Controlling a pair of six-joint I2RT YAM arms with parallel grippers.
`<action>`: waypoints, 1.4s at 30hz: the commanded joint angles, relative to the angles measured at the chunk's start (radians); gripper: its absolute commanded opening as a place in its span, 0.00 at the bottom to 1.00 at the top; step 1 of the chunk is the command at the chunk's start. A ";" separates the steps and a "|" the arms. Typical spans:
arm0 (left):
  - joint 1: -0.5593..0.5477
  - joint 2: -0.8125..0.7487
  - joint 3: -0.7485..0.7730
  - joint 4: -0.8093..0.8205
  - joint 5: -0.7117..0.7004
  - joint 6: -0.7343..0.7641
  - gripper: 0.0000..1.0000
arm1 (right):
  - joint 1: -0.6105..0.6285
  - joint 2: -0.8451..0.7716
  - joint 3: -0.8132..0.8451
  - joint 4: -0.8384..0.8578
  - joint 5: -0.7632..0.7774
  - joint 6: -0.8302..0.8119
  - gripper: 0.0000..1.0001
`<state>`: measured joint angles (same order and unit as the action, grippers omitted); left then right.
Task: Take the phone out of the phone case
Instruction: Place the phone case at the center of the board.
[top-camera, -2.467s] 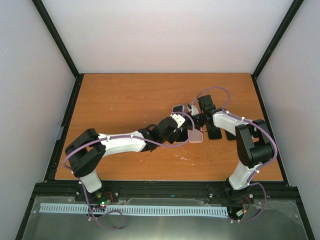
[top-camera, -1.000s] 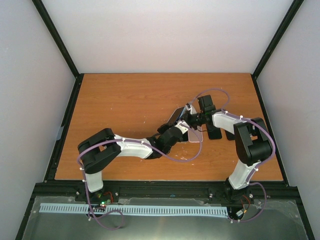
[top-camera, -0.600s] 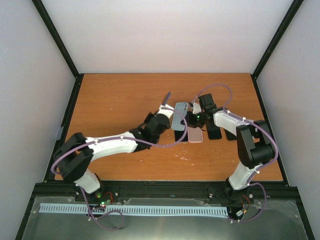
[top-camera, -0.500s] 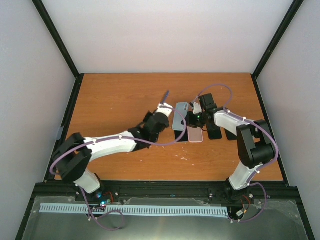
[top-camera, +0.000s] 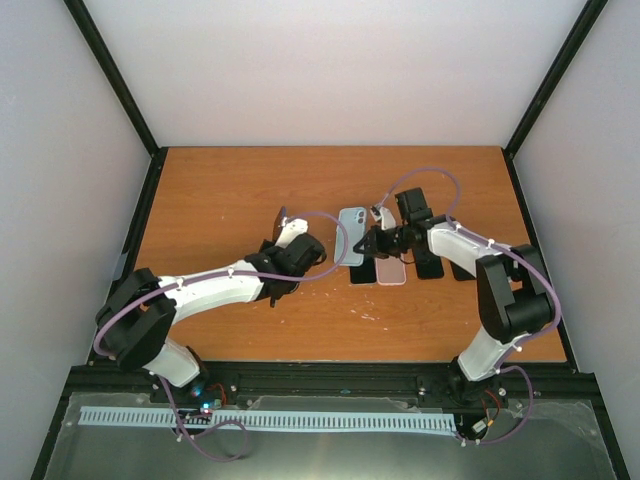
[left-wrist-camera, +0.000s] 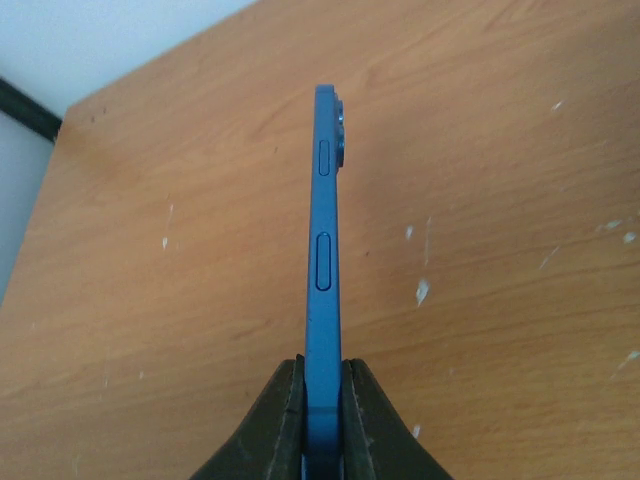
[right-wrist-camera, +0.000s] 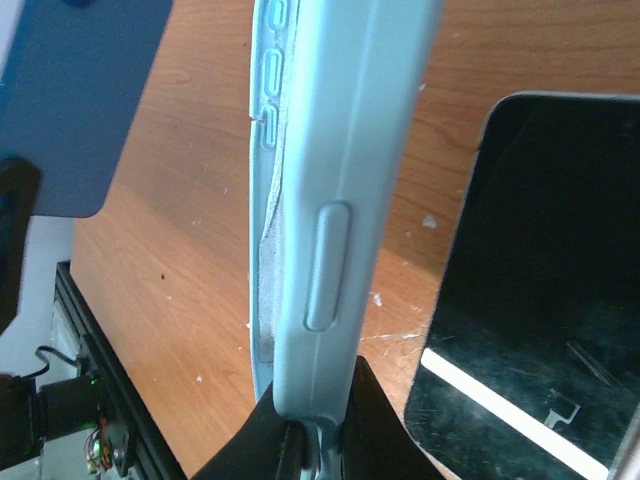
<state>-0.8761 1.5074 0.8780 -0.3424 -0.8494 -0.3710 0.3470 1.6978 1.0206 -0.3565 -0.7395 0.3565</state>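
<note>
wrist views show me the grips: left end effector (left-wrist-camera: 322, 372) clamps the phone (left-wrist-camera: 323, 250), right end effector (right-wrist-camera: 320, 395) clamps the phone case (right-wrist-camera: 330, 150). since before, the phone moved away left.

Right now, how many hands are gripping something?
2: left hand clamps the dark blue phone by one end; right hand clamps the pale blue phone case by one edge. Neither is hidden.

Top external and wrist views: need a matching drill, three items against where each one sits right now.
Items:
1. blue phone
2. pale blue case
3. pink slab

Places:
a. clamped in the right pincer
b. lying flat on the table
c. clamped edge-on in the left pincer

Pairs: 1-c, 2-a, 3-b
</note>
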 joint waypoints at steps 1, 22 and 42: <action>-0.008 -0.059 -0.029 -0.077 0.011 -0.112 0.00 | 0.072 0.097 0.032 -0.012 -0.029 0.030 0.03; -0.134 0.126 -0.022 -0.072 0.103 -0.115 0.06 | 0.115 0.114 0.078 -0.062 0.028 -0.024 0.66; -0.193 0.260 0.021 -0.035 0.205 -0.200 0.26 | -0.027 -0.034 0.015 -0.006 0.016 -0.050 0.80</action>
<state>-1.0496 1.7470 0.8875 -0.3687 -0.7223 -0.5262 0.3210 1.6840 1.0489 -0.3874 -0.6971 0.3038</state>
